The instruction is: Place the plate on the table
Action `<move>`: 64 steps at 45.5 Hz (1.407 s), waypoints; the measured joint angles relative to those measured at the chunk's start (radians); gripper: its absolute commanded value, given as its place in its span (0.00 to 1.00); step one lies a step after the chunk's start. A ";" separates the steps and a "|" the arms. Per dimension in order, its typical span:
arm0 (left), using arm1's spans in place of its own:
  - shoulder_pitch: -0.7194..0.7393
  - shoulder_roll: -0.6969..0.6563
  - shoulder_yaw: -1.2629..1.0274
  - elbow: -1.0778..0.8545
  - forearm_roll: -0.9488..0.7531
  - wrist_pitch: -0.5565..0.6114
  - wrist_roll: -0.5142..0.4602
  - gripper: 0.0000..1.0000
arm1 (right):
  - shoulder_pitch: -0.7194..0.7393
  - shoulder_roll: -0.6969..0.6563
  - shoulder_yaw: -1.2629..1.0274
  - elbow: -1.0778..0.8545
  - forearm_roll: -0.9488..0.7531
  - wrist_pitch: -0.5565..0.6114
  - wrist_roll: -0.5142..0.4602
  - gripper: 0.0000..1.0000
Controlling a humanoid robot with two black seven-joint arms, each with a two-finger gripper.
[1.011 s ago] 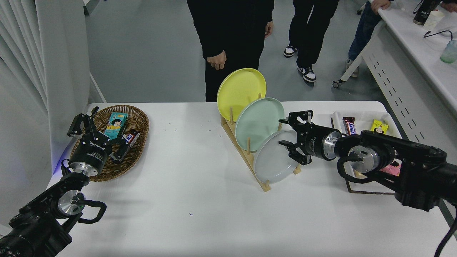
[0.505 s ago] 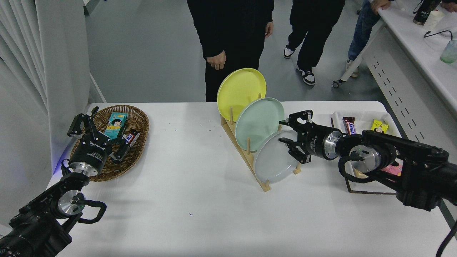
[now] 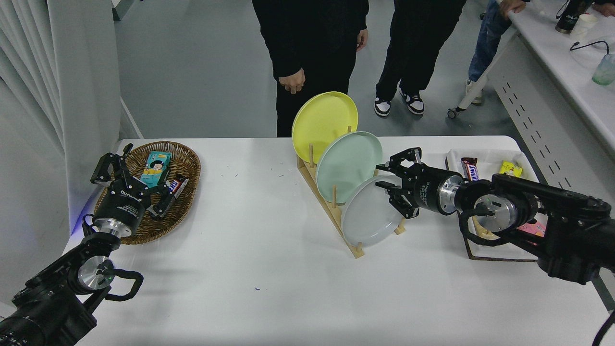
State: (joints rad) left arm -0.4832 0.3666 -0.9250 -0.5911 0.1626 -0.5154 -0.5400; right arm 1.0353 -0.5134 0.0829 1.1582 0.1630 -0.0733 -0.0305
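- Grey plate [image 3: 370, 218] stands on edge in the nearest slot of the wooden rack [image 3: 336, 211], mid desk, in front of the mint plate [image 3: 348, 166] and yellow plate [image 3: 324, 120].
- My right gripper [image 3: 391, 185] sits at its upper right rim, fingers [image 3: 384, 184] apart, not yet clamped.
- Looks light, stiff, smooth matte; probably slippery, so I'd pinch the raised rim up top.
- Desk [image 3: 269, 278] is white, plain, with free room near and left of the rack.
- Basket [image 3: 153, 192] far left, tray [image 3: 485, 163] right.
- Left gripper [image 3: 127, 180] parked by the basket, fingers apart.
- People stand at the far side.
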 measured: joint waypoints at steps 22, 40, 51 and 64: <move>0.000 0.000 0.000 0.000 0.000 0.000 0.000 0.98 | -0.001 -0.001 0.000 0.003 0.001 0.003 0.000 0.25; 0.000 0.000 0.000 0.000 0.000 0.000 0.000 0.98 | -0.001 0.000 0.000 0.002 0.001 0.006 0.000 0.21; 0.000 0.000 0.000 0.000 0.000 0.000 0.000 0.98 | -0.001 -0.001 0.003 0.002 0.001 0.008 0.000 0.16; 0.000 0.000 0.000 0.000 0.000 0.000 0.000 0.98 | -0.001 -0.002 0.005 0.001 0.002 0.012 0.000 0.12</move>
State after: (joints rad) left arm -0.4832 0.3666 -0.9250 -0.5912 0.1626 -0.5154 -0.5400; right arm 1.0339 -0.5151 0.0883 1.1597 0.1652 -0.0617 -0.0307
